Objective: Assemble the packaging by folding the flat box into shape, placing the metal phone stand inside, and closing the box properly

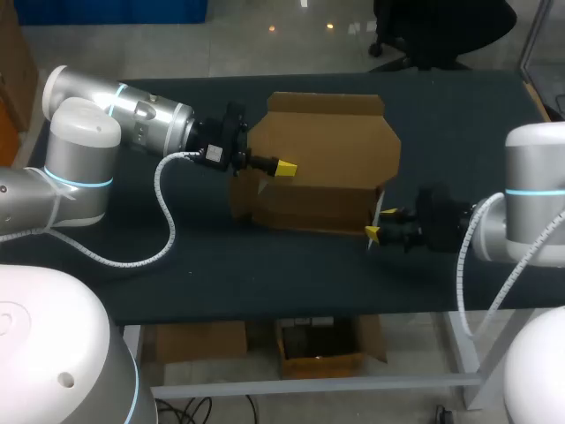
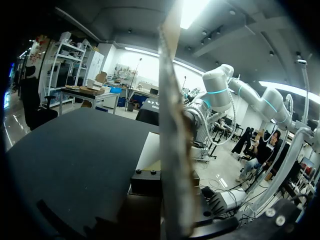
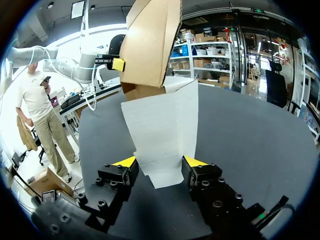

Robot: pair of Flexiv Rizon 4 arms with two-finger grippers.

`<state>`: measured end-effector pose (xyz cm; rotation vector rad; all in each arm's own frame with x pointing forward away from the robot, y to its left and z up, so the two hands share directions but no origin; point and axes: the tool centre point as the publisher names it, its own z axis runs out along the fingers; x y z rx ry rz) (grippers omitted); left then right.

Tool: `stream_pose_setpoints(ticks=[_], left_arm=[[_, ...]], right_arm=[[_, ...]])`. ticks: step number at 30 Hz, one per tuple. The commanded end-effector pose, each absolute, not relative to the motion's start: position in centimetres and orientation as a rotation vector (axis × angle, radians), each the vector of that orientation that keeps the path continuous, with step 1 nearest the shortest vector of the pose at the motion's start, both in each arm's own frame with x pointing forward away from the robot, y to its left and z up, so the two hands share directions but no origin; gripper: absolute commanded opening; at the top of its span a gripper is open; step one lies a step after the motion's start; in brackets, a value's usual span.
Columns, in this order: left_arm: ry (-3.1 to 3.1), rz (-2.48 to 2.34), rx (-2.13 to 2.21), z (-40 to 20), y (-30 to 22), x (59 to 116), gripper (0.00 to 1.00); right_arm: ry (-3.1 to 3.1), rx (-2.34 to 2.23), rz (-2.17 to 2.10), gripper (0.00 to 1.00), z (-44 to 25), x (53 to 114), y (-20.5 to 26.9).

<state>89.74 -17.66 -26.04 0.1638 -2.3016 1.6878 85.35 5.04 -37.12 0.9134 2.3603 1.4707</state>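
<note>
A brown cardboard box (image 1: 327, 150) stands half folded in the middle of the table, its lid panel raised. My left gripper (image 1: 284, 168) comes in from the left and is shut on an upright panel of the box, about halfway up. That panel's edge (image 2: 175, 150) runs straight ahead of the camera in the left wrist view. My right gripper (image 1: 378, 231) is low at the box's right front corner. There a white flap (image 3: 160, 130) lies between its yellow fingertips (image 3: 125, 161), touching both. The box (image 3: 150, 45) rises behind the flap. The phone stand is not visible.
The black tabletop (image 1: 177, 283) stretches in front of the box and out to both sides. My left arm's coiled white cable (image 1: 163, 221) hangs down onto the table left of the box.
</note>
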Motion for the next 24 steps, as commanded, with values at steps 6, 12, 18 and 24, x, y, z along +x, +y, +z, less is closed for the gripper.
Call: stream_pose_setpoints(ticks=[6, 12, 18, 24], left_arm=[[-2.3, 1.687, 0.161, -26.4, -17.7, 89.8, 0.0], [-2.3, 1.687, 0.161, -26.4, -17.7, 89.8, 0.0], [-2.3, 1.687, 0.161, -26.4, -17.7, 89.8, 0.0], [-2.3, 1.687, 0.161, -26.4, -17.7, 89.8, 0.0]], right_arm=[[2.337, 0.938, 1.443, 0.54, -37.2, 85.0, 6.1], [2.323, 0.961, 1.431, 0.52, -37.4, 84.7, 6.5], [2.311, 0.973, 1.406, 0.53, -37.3, 84.3, 6.9], [2.315, 0.978, 1.403, 0.54, -37.5, 84.4, 7.2]])
